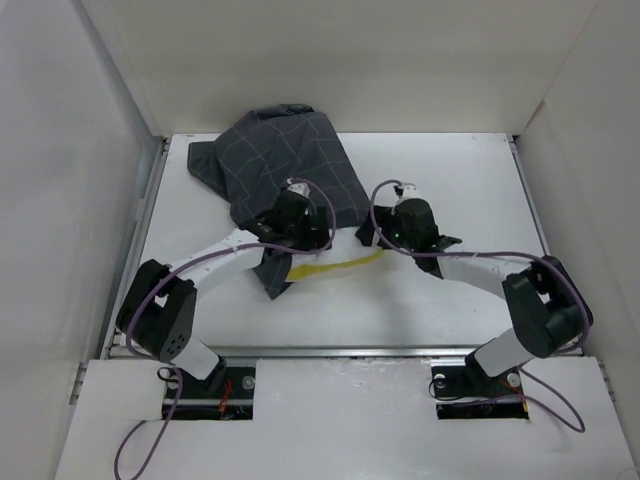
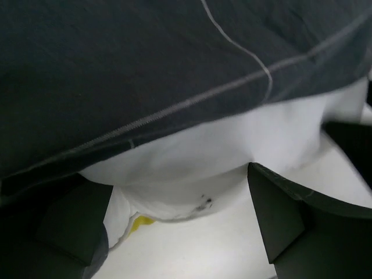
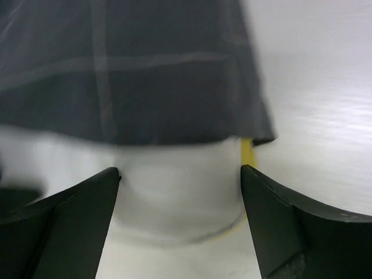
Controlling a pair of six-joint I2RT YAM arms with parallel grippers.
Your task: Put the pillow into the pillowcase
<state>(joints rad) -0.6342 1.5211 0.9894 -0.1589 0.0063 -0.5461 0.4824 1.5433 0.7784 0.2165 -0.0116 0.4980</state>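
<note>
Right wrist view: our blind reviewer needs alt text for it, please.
Dark checked pillowcase drapes over the white pillow, whose bare end sits between the right gripper's open fingers. A yellow band shows at the pillow's right edge.

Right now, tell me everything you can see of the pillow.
The pillow is soft, white and mostly covered by the charcoal checked pillowcase. Only its near end sticks out, bulging between the fingers of the left gripper and right gripper, both open. A yellow band runs along that exposed edge; a small dark smudge marks the white fabric.
</note>
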